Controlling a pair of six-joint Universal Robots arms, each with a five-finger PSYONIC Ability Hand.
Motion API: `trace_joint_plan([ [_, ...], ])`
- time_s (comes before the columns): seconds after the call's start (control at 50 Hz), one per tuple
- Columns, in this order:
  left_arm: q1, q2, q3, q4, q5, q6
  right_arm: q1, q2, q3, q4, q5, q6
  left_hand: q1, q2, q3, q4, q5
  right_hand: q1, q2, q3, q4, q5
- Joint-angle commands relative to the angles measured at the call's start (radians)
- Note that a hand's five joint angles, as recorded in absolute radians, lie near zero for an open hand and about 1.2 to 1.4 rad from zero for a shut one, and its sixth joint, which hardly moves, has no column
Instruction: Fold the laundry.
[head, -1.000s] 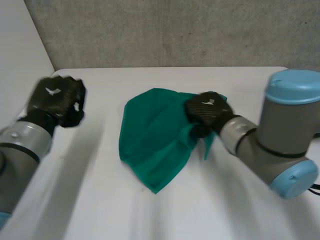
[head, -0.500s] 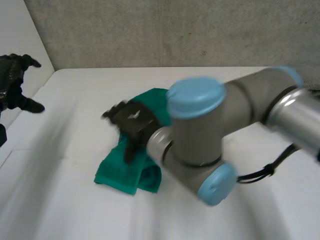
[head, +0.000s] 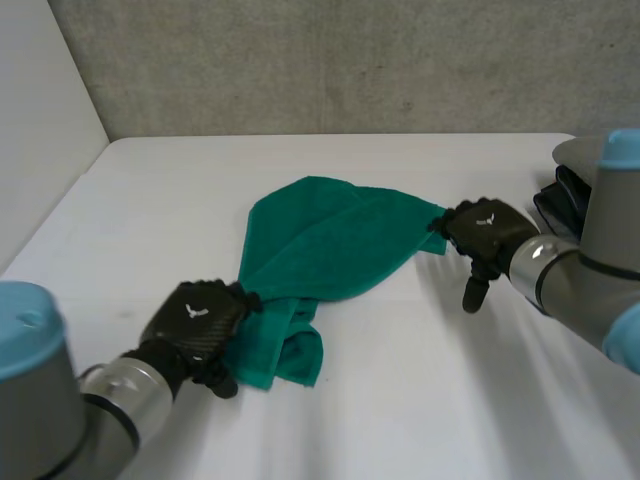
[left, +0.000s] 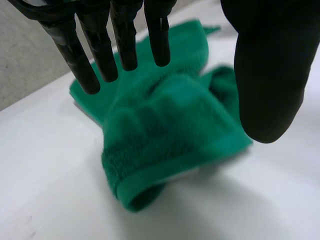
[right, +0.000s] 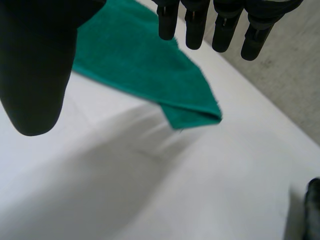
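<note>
Left hand (head: 200, 322) at the green towel (head: 335, 240) and right hand (head: 487, 228) beside its corner both hang spread and empty, so either may pinch only one bunched layer.

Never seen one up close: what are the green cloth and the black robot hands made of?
The green cloth looks like soft terry towelling: fuzzy pile, thick hem. The left robot hand and right robot hand look like hard black plastic or carbon weave, going by their patterned sheen; unclear which.
</note>
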Motion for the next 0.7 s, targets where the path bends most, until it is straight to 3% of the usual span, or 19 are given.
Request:
trace_joint_plan([
  [0.02,-0.027,-0.141,0.044,0.102,-0.093,0.107,-0.014,0.002,0.1,-0.07,-0.029,0.019,0.087,0.09,0.088,0.088,0.083,-0.051,-0.034,-0.034,-0.038,-0.049],
  [0.24,-0.018,-0.242,0.073,0.231,-0.061,0.113,-0.024,0.005,0.182,-0.153,-0.035,0.048,0.298,0.301,0.299,0.299,0.295,-0.051,-0.034,-0.034,-0.038,-0.049],
  [0.5,0.03,-0.259,0.073,0.322,0.002,0.15,-0.056,0.003,0.166,-0.161,-0.048,0.051,1.005,1.008,1.006,1.006,1.001,-0.051,-0.034,-0.034,-0.038,-0.049],
  [0.7,0.054,-0.058,0.093,0.256,0.016,0.121,-0.037,0.015,0.099,-0.128,-0.072,0.053,1.005,1.009,1.006,1.006,1.002,-0.051,-0.034,-0.034,-0.038,-0.049],
])
